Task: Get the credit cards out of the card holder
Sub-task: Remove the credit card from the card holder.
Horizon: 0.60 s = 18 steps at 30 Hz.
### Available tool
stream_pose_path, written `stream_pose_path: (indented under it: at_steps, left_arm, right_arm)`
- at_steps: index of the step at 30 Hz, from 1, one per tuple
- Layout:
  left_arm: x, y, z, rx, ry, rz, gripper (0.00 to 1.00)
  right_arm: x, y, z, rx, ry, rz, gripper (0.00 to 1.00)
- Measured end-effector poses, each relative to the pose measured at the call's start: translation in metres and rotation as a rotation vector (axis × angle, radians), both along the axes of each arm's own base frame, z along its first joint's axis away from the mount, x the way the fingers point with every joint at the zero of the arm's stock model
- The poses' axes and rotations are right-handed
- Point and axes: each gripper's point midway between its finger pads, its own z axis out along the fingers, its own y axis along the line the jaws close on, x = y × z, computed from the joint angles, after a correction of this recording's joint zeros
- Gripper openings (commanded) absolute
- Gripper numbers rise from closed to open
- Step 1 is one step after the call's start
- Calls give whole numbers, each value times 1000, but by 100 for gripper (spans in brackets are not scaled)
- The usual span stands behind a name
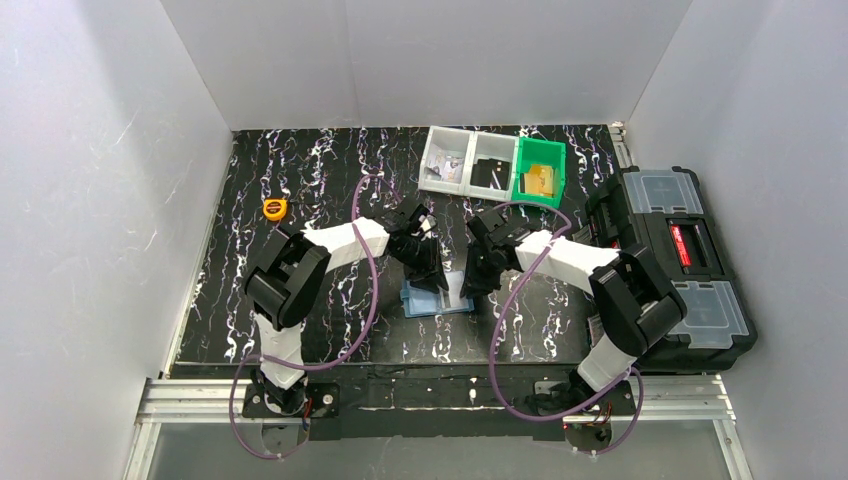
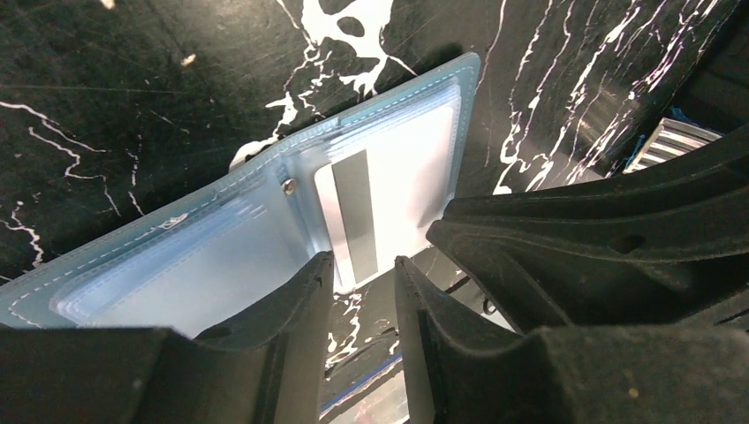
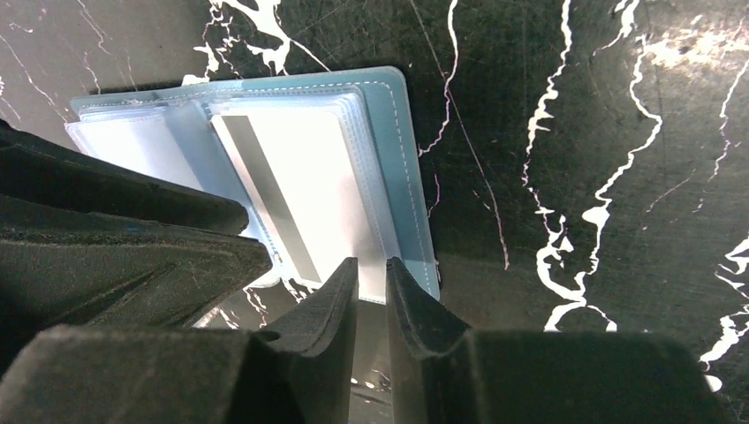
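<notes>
The card holder (image 1: 437,298) lies open and flat on the black marbled table, between my two grippers. Its pale blue clear sleeves (image 2: 221,265) hold a white card with a grey stripe (image 2: 389,177); the card also shows in the right wrist view (image 3: 300,177). My left gripper (image 2: 364,263) is narrowly open, its tips at the near edge of that card, with nothing between them. My right gripper (image 3: 372,262) has its jaws nearly together, tips over the holder's near edge (image 3: 406,159). In the top view the left gripper (image 1: 432,275) and right gripper (image 1: 475,283) stand close together over the holder.
Two clear bins (image 1: 468,160) and a green bin (image 1: 540,170) stand at the back centre. A black toolbox (image 1: 680,260) lies along the right edge. A yellow tape measure (image 1: 274,208) lies at the back left. White walls enclose the table.
</notes>
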Motion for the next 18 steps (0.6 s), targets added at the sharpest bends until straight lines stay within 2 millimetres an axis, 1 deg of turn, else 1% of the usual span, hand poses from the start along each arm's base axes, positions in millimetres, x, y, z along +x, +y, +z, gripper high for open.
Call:
stream_pose_path:
  at_steps: [6, 13, 18]
  left_arm:
    - [-3, 2, -5, 8, 9, -1, 31]
    - [-5, 5, -9, 13, 13, -6, 29]
    - [-5, 5, -13, -18, 33, -2, 22]
  right_arm:
    - [0, -1, -4, -12, 4, 10, 23]
    - [-3, 2, -10, -20, 20, 24, 17]
    - [-4, 5, -10, -23, 28, 32, 15]
